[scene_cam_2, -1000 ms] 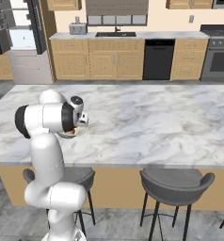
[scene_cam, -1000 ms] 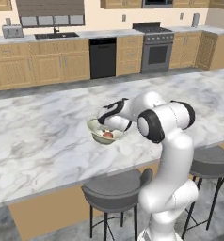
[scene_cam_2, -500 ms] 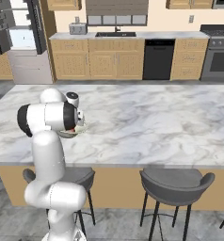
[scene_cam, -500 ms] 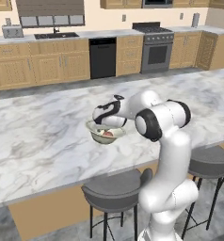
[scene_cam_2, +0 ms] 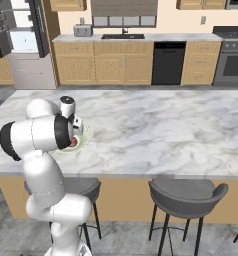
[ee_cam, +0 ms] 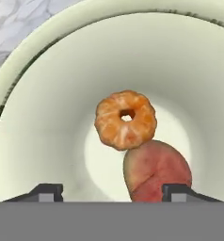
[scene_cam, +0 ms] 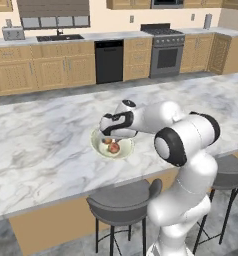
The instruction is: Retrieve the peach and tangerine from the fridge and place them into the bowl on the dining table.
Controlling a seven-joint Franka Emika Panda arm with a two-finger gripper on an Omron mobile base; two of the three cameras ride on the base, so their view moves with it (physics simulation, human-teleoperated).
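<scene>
the tangerine (ee_cam: 125, 120) and the peach (ee_cam: 156, 172) lie touching in the bottom of the bowl (ee_cam: 34, 117) (the peach nearer the camera, at the fingertips). the bowl sits on the dining table (scene_cam: 41, 135), near its front edge. the gripper (ee_cam: 114, 190) hangs just above the bowl with its fingers spread wide and nothing between them. stools (scene_cam: 123, 202) stand below the table edge.
</scene>
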